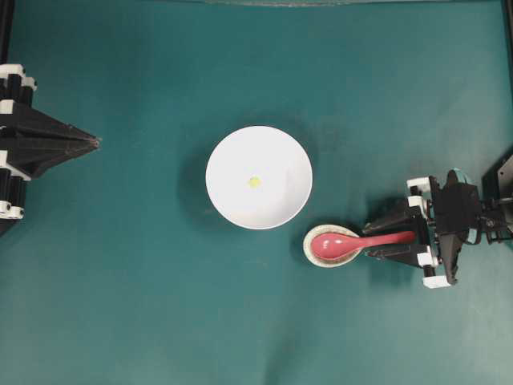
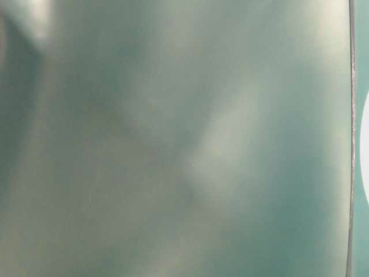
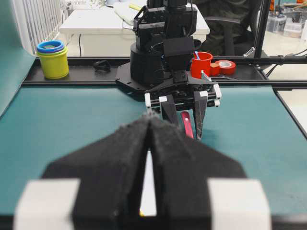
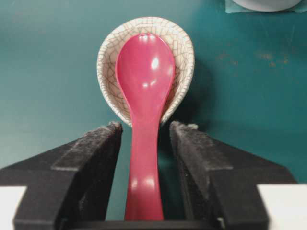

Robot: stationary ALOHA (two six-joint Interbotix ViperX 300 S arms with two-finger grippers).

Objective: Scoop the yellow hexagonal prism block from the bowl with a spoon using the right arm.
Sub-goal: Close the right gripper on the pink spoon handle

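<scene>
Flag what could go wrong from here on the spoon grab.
1. The right gripper straddles the spoon handle with gaps on both sides; the handle sits nearer the left finger, so closing may push it sideways.
2. The scoop rests in the small crackled dish; lifting could drag or tip it.
3. The bowl sits close to the dish, and the yellow block is tiny, so a tilted spoon may miss it.

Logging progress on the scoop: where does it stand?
Done: right claw straddles the spoon handle, open. In hand: the grasp; spoon rests in the speckled dish. Left: lifting it and scooping the yellow block, untouched in the bowl.
</scene>
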